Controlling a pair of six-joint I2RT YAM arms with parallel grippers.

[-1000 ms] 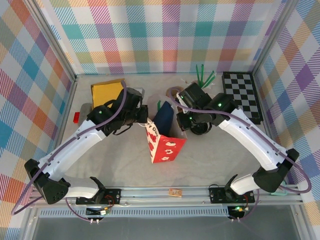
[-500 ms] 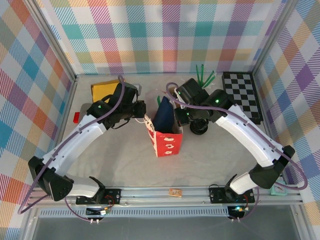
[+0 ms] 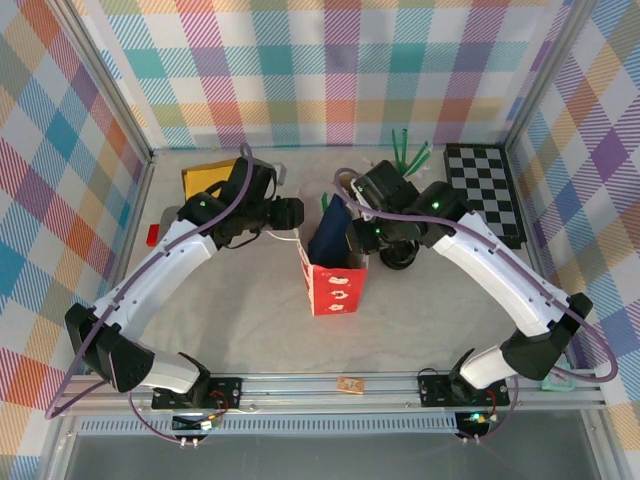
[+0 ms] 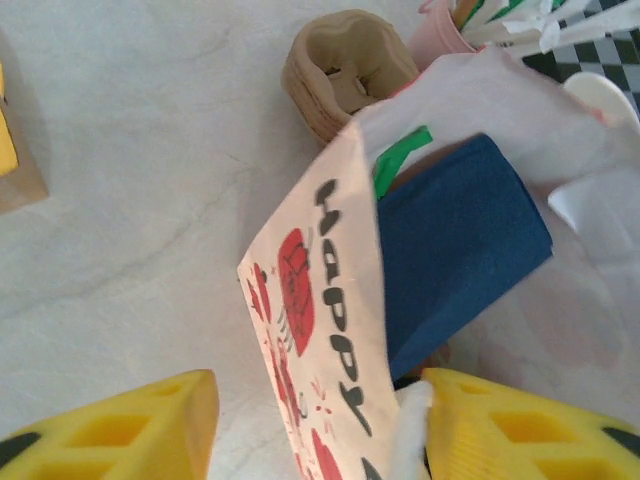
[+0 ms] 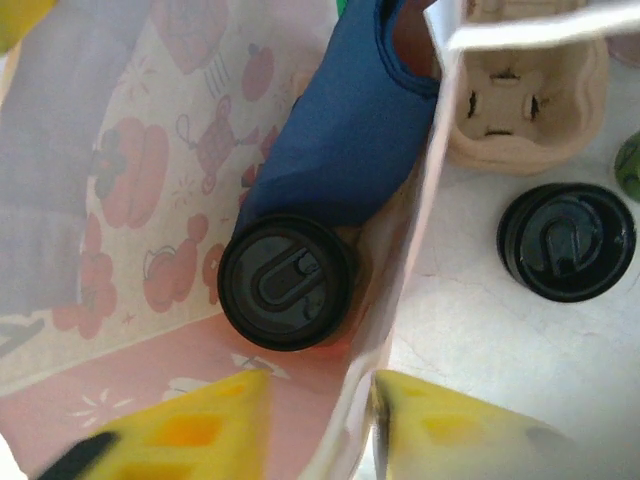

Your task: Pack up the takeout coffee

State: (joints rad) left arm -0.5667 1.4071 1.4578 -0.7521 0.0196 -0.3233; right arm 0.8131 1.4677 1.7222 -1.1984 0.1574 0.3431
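Black plastic is all we can see of the takeout coffee [image 5: 285, 285]. Its round lid faces up from the floor of the paper bag [image 5: 130, 180], and the folded blue napkin [image 5: 340, 130] touches it at twelve o'clock. A loose lid [image 5: 567, 242] lies outside the bag at three o'clock, and the pulp carrier [image 5: 525, 110] sits at one o'clock.

The right gripper [image 5: 320, 390] hangs at six o'clock of the cup, its jaws partly apart astride the bag's wall and pinching nothing. The left gripper [image 4: 315, 400] stands wider, with the printed wall loose between its jaws and nothing held.

We judge the cup to be packed. If we had to shift it, we would expect thin paper walls that dent under a hard squeeze. The press-fit lid is probably slick and could pop off. We cannot tell the cup's weight, because its contents are hidden. We would take it gently around the upper wall, just under the rim where the paper is stiffest, and never by the lid alone.
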